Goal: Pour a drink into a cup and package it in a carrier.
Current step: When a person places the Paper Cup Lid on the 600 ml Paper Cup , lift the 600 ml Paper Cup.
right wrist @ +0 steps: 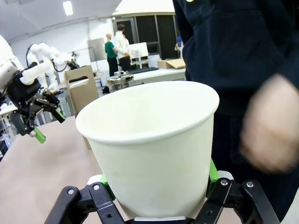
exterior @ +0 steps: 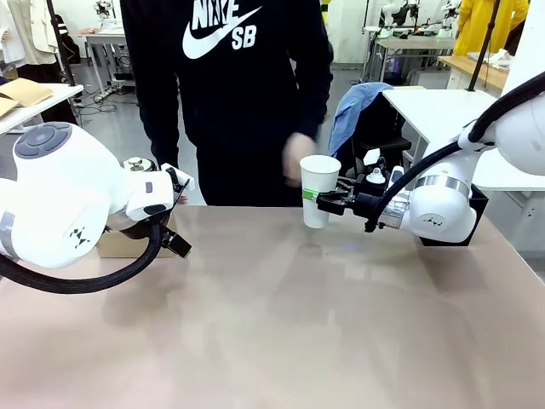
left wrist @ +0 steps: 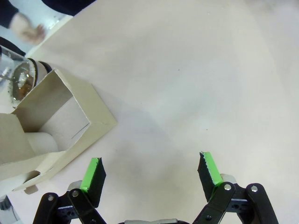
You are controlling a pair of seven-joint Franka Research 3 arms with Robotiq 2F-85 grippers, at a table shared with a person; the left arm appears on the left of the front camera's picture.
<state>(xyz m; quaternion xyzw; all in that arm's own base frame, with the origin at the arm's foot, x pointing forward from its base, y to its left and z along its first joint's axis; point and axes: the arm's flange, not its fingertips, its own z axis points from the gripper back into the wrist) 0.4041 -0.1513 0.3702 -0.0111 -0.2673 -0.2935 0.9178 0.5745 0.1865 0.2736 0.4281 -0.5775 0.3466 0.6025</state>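
**Cup clamped near the far edge, carrier at the left**

Near the left edge of the tabletop (exterior: 281,324), the left gripper (left wrist: 152,170) hangs over bare surface with its 2 fingers wide apart, just beside the brown carrier (left wrist: 60,116). Right of the middle, near the far edge, the right gripper (right wrist: 156,186) is clamped on the upright white cup (exterior: 318,183). A person's blurred hand (exterior: 298,158) is just behind the cup.

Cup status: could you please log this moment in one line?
right gripper: shut on cup | cup: upright, off table | left gripper: open
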